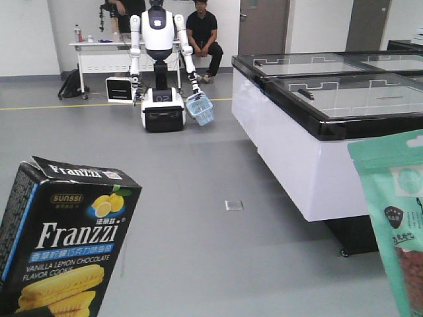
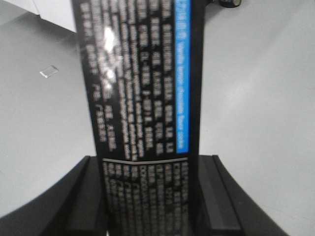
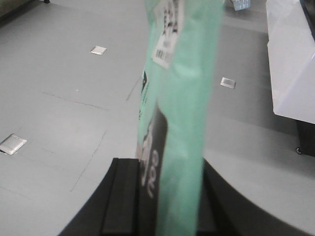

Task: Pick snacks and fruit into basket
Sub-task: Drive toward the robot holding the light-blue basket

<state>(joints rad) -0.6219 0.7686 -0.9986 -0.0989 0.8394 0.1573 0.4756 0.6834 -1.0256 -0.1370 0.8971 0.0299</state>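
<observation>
A black Franzzi lemon cookie box [image 1: 63, 244] stands upright in the front view's lower left. My left gripper [image 2: 150, 169] is shut on it, with the box's narrow printed side [image 2: 142, 88] rising between the fingers [image 2: 86, 196]. A mint-green pouch [image 1: 396, 218] fills the front view's right edge. My right gripper [image 3: 165, 172] is shut on this pouch [image 3: 184, 98], seen edge-on. The light blue basket [image 1: 201, 109] hangs far ahead from the hand of a white humanoid robot [image 1: 158, 39], and a corner of the basket [image 3: 240, 4] shows in the right wrist view. No fruit is in view.
Glass-topped chest freezers [image 1: 317, 112] line the right side. A person [image 1: 201, 33] sits behind the humanoid, near a white table [image 1: 99, 46] and a white boxy unit [image 1: 119, 89]. Grey floor with a metal plate [image 1: 234, 205] lies between me and the basket.
</observation>
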